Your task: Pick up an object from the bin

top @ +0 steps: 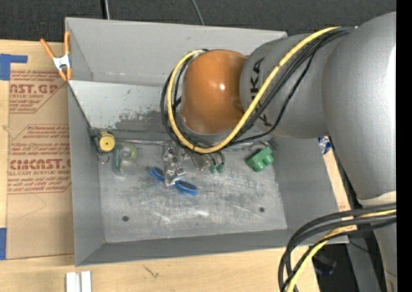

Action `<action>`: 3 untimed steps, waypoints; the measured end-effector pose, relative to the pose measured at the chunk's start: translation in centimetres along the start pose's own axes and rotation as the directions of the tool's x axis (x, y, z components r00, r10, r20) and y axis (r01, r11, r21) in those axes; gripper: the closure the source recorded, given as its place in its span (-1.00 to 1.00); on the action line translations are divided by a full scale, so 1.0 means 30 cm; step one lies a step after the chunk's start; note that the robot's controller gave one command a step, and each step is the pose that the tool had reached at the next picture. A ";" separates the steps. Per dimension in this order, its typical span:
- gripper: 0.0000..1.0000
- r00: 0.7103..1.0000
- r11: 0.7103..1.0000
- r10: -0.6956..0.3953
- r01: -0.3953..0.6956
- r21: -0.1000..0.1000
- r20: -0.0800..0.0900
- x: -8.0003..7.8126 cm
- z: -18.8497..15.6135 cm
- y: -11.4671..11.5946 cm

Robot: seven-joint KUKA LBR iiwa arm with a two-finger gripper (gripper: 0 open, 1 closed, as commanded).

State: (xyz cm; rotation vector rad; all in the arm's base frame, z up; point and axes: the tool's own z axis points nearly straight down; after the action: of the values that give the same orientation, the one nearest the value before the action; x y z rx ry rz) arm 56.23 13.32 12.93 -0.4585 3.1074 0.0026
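My gripper (172, 172) reaches down below the orange cover to the bin floor near its middle. Its metal fingertips stand right at a blue-handled thing (183, 186), whose two blue ends lie on either side of the fingertips at left (155, 173) and lower right. Whether the fingers close on it I cannot make out. A green block (259, 159) lies to the right of the gripper, by the arm. A small dark green piece (217, 168) lies just right of the fingertips.
At the bin's left wall lies a yellow round piece (105, 142), with a clear greenish thing (123, 156) beside it. The arm covers the bin's back right part. The front half of the bin floor is bare metal.
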 end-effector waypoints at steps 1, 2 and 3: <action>1.00 1.000 1.000 0.009 -0.009 0.002 0.009 0.000 -0.268 0.021; -1.00 1.000 1.000 0.009 -0.009 0.001 0.002 0.003 -0.252 0.022; -1.00 0.997 0.997 0.079 -0.079 0.001 -0.009 0.102 0.136 -0.087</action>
State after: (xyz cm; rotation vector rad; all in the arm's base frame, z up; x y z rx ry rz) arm 54.05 9.93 8.84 -0.3361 3.1316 -0.0002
